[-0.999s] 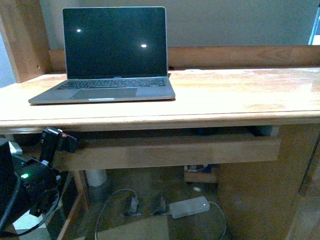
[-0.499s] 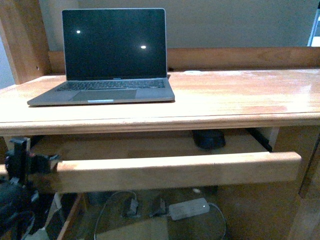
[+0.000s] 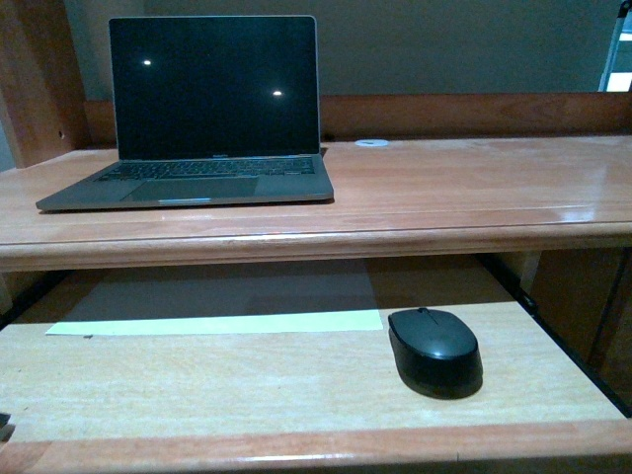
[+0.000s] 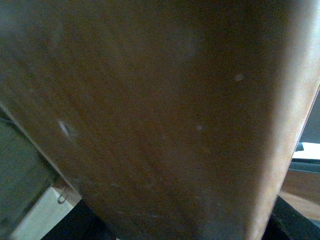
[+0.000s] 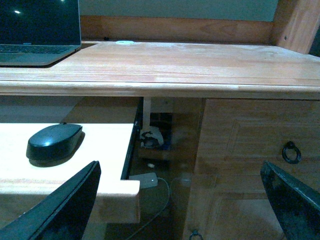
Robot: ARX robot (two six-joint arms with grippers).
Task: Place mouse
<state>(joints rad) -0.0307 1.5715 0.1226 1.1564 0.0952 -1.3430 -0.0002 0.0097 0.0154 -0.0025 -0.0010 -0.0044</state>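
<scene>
On the pull-out tray (image 3: 197,395) beneath the desktop (image 3: 444,188), toward its right side, the mouse (image 3: 434,351) lies free, so pickup and placing are judged still to do. The right gripper (image 5: 180,170) hovers off the tray's right edge, its jaws apart and empty. The left gripper's state cannot be told, since wood fills its camera.

The wooden tabletop (image 3: 464,188) is carrying an open laptop (image 3: 202,118) with a dark screen toward its left end, and a small white disc (image 3: 372,143) is lying near the back edge, just right of the laptop. Below it a pale sliding shelf (image 3: 247,385) is standing extended. On it a black mouse (image 3: 434,351) is resting toward the right, with a pale green paper strip (image 3: 217,323) lying flat just beside it on the left.
</scene>
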